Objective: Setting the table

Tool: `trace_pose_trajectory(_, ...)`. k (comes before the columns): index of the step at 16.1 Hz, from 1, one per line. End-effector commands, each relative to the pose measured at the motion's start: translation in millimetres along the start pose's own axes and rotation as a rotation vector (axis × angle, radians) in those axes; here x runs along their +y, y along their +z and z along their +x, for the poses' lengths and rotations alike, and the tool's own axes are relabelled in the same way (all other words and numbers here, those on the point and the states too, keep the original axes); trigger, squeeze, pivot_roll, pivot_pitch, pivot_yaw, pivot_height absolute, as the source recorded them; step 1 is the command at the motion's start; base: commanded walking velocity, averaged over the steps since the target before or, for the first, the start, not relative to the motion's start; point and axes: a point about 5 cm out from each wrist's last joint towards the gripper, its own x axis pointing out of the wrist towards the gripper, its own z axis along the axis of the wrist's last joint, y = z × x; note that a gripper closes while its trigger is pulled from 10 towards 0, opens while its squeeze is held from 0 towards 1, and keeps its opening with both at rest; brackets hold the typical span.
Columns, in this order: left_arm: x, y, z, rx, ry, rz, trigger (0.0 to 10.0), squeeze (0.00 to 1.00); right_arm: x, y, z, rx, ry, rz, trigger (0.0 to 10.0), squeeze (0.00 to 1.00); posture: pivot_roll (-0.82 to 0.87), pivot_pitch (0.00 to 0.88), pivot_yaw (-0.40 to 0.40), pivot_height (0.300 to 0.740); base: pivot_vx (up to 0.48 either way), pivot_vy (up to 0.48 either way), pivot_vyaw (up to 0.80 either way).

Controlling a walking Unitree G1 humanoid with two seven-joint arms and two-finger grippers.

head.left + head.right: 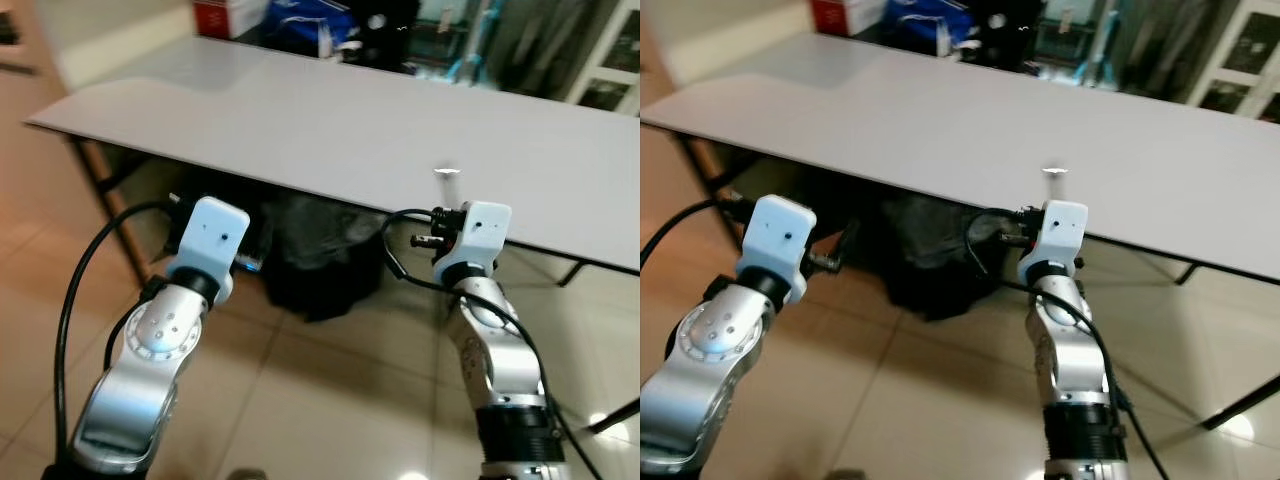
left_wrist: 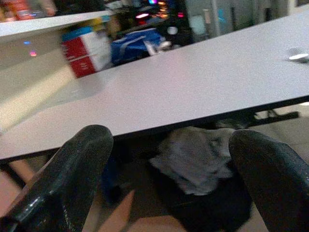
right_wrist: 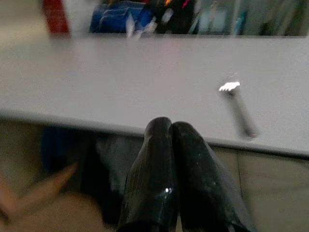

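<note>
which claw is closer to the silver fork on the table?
Right. The right claw sits just short of the white table's near edge, close by the small silver fork; the left claw is far off toward the table's left end.

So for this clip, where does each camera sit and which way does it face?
Left eye: on the head, looking forward and down at the grey table; both silver arms show.
Right eye: same head camera and scene, with the fork near the table's front edge.
Left wrist: along the left claw, fingers apart, toward the table edge and the red box.
Right wrist: along the right claw, fingers together, toward the fork.
Shared: table and fork.
</note>
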Motion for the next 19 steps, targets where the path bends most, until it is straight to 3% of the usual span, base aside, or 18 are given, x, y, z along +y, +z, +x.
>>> trace_pose_trajectory(1, 1.2, -2.0, 3.6, 0.009, 0.030, 0.009, 10.0, 0.00, 7.9, -4.5, 1.6, 0.056, 0.031, -0.060, 10.0, 0.00, 0.02, 0.000, -0.097, 0.740, 0.000, 0.480, 0.00)
trace_pose_trajectory(4, 3.1, 1.1, 3.0, 0.011, 0.040, -0.026, 10.0, 0.00, 13.1, -12.8, 2.6, 0.140, 0.057, -0.052, 10.0, 0.00, 0.03, 0.000, -0.109, 0.740, 0.000, 0.000, 0.00)
trace_pose_trajectory(5, 5.6, -3.2, 3.0, 0.036, 0.068, -0.003, 10.0, 0.00, 14.2, -12.6, 2.2, 0.128, 0.064, -0.084, 10.0, 0.00, 0.02, 0.000, -0.110, 0.740, 0.000, 0.000, 0.00)
trace_pose_trajectory(8, 7.0, -4.0, 6.8, 0.017, 0.098, -0.020, 10.0, 0.00, 7.1, -7.2, 6.1, 0.108, 0.021, -0.013, 10.0, 0.00, 0.01, 0.000, -0.115, 0.740, 0.000, 0.000, 0.00)
trace_pose_trajectory(19, 5.9, -1.7, 14.0, 0.003, 0.084, -0.018, 10.0, 0.00, 21.5, 0.5, 14.8, 0.088, 0.121, -0.055, 10.0, 0.00, 0.01, 0.000, -0.104, 0.740, 0.403, 0.000, 0.00)
